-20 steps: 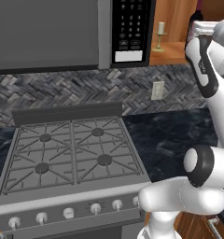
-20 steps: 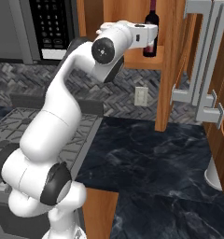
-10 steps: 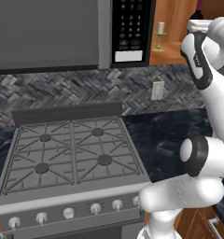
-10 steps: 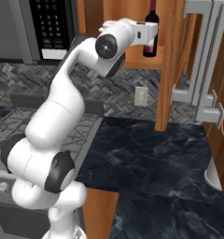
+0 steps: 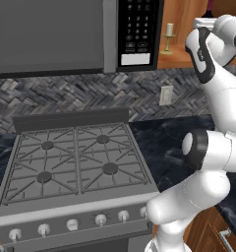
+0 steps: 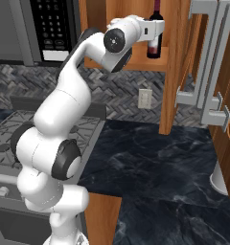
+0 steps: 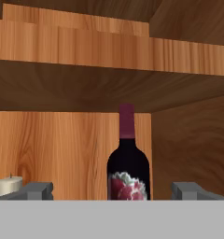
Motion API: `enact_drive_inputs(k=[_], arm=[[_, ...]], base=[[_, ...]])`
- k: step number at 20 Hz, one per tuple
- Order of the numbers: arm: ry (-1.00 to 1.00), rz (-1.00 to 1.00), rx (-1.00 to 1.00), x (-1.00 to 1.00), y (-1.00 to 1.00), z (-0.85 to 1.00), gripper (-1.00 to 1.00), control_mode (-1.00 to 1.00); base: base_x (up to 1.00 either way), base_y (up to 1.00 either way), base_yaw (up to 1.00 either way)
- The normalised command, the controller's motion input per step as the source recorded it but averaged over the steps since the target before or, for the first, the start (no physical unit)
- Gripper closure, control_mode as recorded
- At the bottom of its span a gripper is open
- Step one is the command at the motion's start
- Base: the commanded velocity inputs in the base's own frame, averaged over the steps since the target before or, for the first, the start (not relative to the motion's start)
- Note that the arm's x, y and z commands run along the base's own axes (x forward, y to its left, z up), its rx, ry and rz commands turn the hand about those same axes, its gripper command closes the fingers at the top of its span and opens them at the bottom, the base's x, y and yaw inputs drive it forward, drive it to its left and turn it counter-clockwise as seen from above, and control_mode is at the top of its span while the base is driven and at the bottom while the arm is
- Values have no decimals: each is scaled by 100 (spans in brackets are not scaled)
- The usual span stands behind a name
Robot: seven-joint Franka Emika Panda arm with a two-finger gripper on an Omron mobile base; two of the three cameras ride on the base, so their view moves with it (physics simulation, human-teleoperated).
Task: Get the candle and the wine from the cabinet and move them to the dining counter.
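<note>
Inside cabinet point(image 7: 76, 140), wine point(image 7: 128, 163) upright, pincer point(image 7: 111, 190) spread, candle point(image 7: 10, 185) perhaps apart

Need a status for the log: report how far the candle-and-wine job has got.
Done: the cabinet stands open and the arm is reaching toward it. In hand: the open gripper faces the wine, fingertips either side of it, nothing gripped. Left: the wine and the candle both stand on the cabinet shelf; neither is at the dining counter.
</note>
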Motion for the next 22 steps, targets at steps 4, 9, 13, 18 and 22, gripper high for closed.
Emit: enact_drive_inputs(k=[4,9,13,18,22], arm=[[0,0,0,15,-27,17,-100,-100],[1,0,0,8,-22,19,-100,-100],[0,0,0,15,-4,9,-100,-100],[0,0,0,21,0,0,-100,-100],[0,0,0,19,0,0,-100,-100]], base=[[0,0,0],[0,0,0],[0,0,0],[0,0,0],[0,0,0]])
